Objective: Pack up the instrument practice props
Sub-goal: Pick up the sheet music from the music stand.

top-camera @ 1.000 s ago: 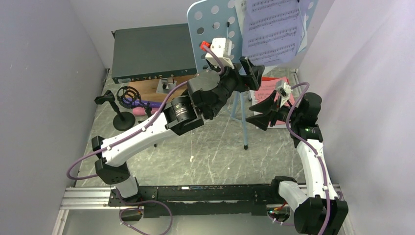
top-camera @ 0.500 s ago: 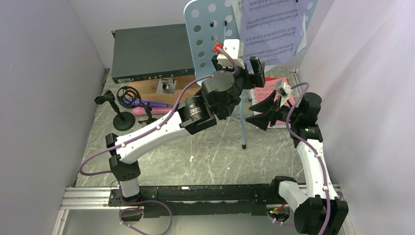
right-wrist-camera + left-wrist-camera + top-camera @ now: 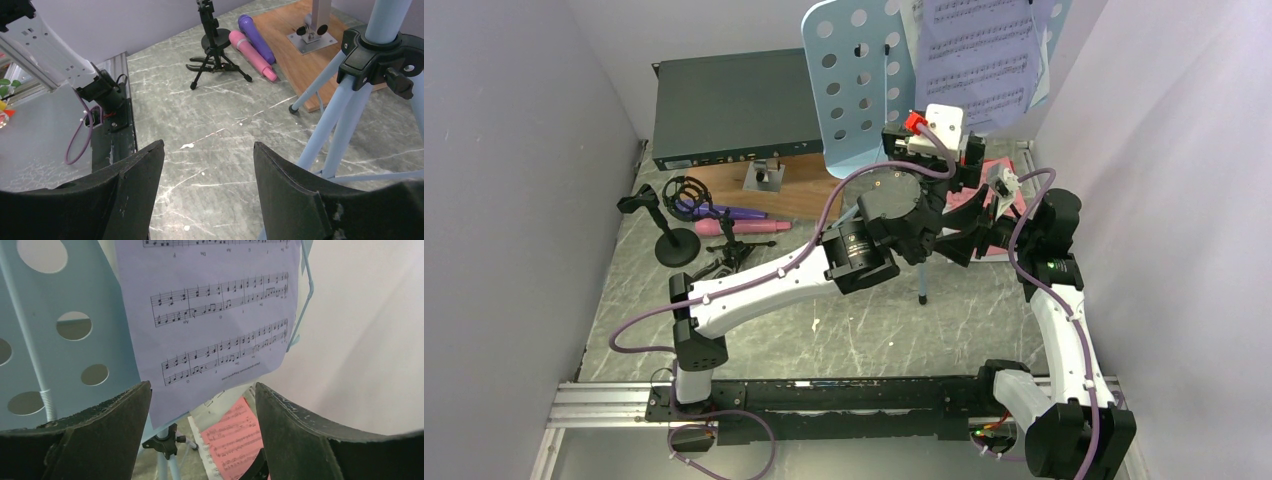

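L claw (image 3: 201,390) raised high, jaws wide; R claw (image 3: 207,145) well above the table, jaws apart too.

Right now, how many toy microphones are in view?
2. The purple microphone lies along the wooden board's near edge; the pink microphone lies right beside it on the table. Others may be hidden behind the arms.
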### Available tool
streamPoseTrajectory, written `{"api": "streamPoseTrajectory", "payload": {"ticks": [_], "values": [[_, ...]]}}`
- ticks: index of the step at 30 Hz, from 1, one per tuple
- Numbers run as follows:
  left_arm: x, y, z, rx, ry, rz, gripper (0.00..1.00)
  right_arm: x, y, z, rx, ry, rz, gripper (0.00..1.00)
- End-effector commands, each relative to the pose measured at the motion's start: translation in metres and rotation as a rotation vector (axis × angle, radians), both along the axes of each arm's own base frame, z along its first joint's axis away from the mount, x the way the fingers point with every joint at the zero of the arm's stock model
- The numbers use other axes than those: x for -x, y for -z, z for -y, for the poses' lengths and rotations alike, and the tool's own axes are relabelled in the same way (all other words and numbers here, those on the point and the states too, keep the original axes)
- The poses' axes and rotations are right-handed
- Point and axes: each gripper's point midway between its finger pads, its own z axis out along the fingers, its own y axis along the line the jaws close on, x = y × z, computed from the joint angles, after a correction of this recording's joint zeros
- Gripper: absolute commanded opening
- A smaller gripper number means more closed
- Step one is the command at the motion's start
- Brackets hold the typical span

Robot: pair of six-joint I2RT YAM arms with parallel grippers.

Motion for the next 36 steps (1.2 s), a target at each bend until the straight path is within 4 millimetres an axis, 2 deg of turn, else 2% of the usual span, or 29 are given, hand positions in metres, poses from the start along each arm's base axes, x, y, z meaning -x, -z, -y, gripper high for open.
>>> {"api": "streamPoseTrajectory", "payload": {"ticks": [1,6,10,19,28,36], "values": [[0.001,-0.029,-0.025,0.080,-0.070,0.035,0.81,0.003,-0.009,-0.001,0.007,-0.014,0.059,0.69],[-0.013,-0.014,-0.023,0.077,-0.050,-0.023,0.81,0.003,-0.009,-0.002,0.007,-0.014,0.060,0.69],[-0.020,-0.006,-0.021,0.139,-0.008,-0.077,0.78,0.003,-0.010,-0.001,0.009,-0.012,0.066,0.69],[-0.012,-0.009,-0.017,0.194,0.077,-0.094,0.63,0.003,-0.010,-0.001,0.010,-0.014,0.070,0.69],[0.014,-0.032,-0.028,0.339,0.263,-0.047,0.43,0.003,-0.010,-0.001,0.011,-0.013,0.073,0.69],[0.002,-0.024,-0.023,0.399,0.396,-0.099,0.44,0.003,-0.010,-0.001,0.011,-0.013,0.074,0.69]]}}
